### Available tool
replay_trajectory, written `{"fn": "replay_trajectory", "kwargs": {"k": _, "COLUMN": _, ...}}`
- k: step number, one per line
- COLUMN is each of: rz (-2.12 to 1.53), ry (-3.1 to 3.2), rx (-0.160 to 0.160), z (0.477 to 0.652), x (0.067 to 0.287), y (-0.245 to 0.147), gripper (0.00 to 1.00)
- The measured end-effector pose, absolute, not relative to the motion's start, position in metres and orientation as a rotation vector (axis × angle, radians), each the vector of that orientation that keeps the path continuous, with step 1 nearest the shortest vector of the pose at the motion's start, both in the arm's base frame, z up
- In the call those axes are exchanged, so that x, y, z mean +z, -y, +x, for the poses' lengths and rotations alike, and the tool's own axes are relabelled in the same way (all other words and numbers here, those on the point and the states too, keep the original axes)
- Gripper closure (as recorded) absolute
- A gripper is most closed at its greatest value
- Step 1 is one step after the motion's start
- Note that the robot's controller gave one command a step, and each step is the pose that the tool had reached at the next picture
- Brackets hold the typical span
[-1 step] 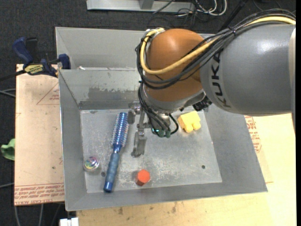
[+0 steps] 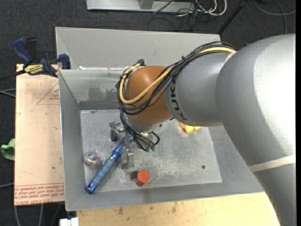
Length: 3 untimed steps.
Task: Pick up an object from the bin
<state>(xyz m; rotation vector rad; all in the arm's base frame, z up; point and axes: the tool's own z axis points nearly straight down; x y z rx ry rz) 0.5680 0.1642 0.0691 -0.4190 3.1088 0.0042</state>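
Observation:
My gripper (image 2: 121, 147) hangs under the orange wrist cover, low over the bin floor left of centre. It is open, with one finger (image 2: 114, 133) up-left and the other (image 2: 127, 159) down-right of a blue pen-like stick (image 2: 102, 172). The stick lies slanted from the front left corner up to the gripper, and its upper end sits between the two fingers. A small round silvery thing (image 2: 92, 159) lies just left of the stick. A red block (image 2: 142, 177) rests near the front wall, right of the lower finger.
A yellow thing (image 2: 189, 128) peeks out from under the arm at the right of the floor. The arm and its cover hide the back middle of the bin. The bin's left wall stands close to the silvery thing.

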Motion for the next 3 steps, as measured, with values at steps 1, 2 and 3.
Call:
{"fn": "replay_trajectory", "kwargs": {"k": 1, "rz": -0.418, "ry": -3.115, "rx": -0.001, "z": 0.567, "x": 0.069, "y": -0.162, "gripper": 1.00}}
{"fn": "replay_trajectory", "kwargs": {"k": 2, "rz": -0.959, "ry": -2.984, "rx": -0.001, "z": 0.576, "x": 0.196, "y": -0.138, "gripper": 1.00}}
{"fn": "replay_trajectory", "kwargs": {"k": 3, "rz": -1.274, "ry": -2.864, "rx": 0.001, "z": 0.561, "x": 0.265, "y": -0.149, "gripper": 1.00}}
